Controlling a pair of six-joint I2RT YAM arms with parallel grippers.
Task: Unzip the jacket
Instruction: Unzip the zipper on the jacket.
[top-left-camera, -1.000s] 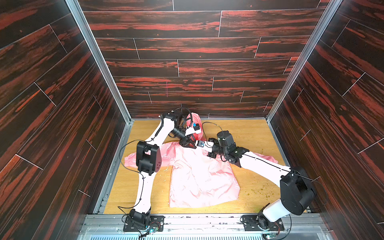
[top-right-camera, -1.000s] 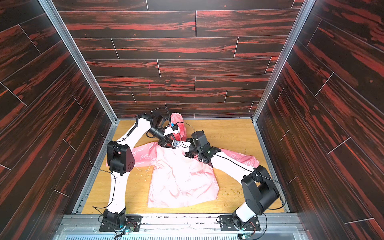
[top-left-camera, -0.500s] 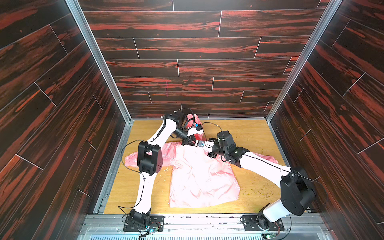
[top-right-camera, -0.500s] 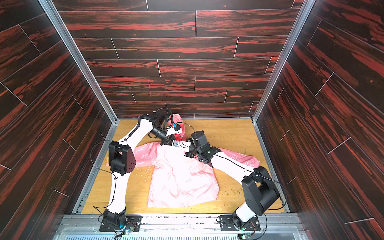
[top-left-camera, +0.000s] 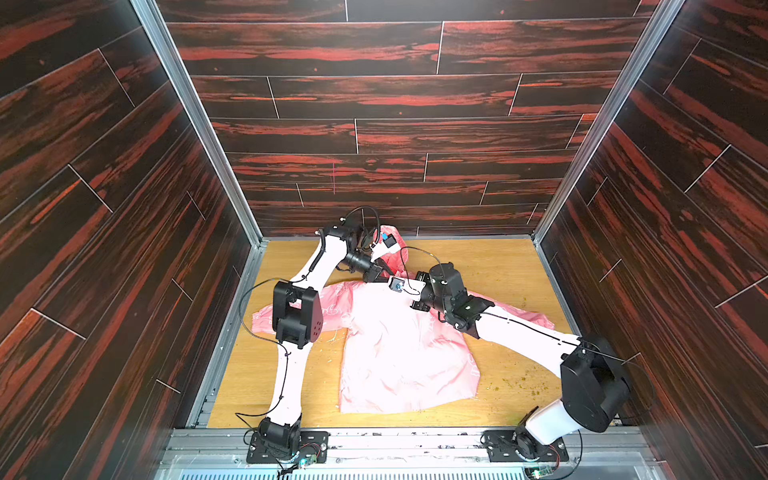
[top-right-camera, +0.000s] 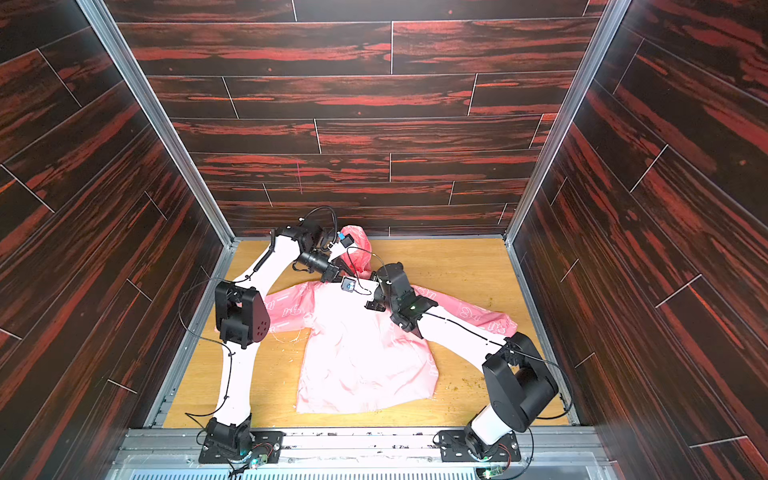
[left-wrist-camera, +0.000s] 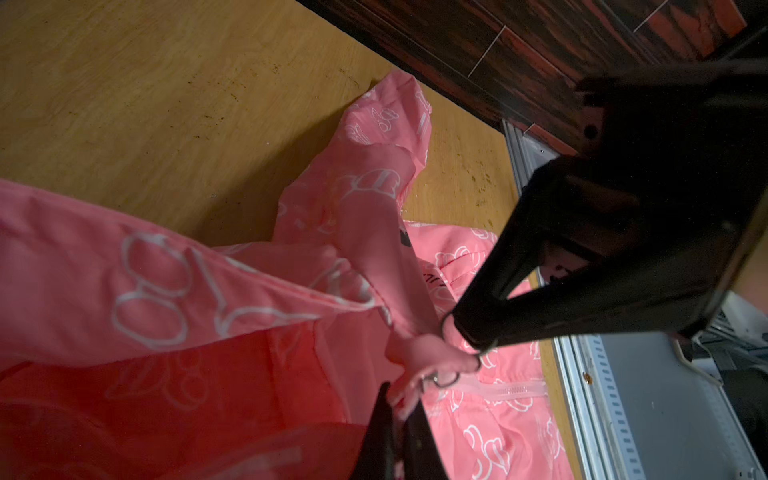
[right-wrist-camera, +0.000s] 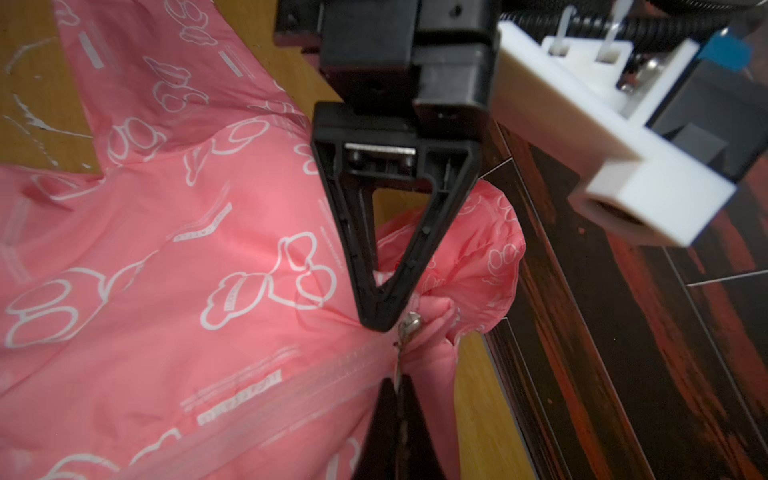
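Shiny light-pink hooded child's jacket (top-left-camera: 399, 357) with white bear-outline prints lay flat, front up, mid tan wooden table (top-left-camera: 498, 266). Long axis ran near-to-far: hem toward the arm bases, hood (top-right-camera: 359, 237) pointing at the back wall, sleeves out to both sides. Left gripper (right-wrist-camera: 379, 320) was pinched closed on collar fabric right beside the slider. Right gripper (right-wrist-camera: 397, 388) was clamped on the metal zipper pull (right-wrist-camera: 400, 353). Zipper was done up to the collar.

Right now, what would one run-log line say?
step: unzip, start | left fingers: shut on jacket at neck | right fingers: shut on zip pull | zip: not yet opened
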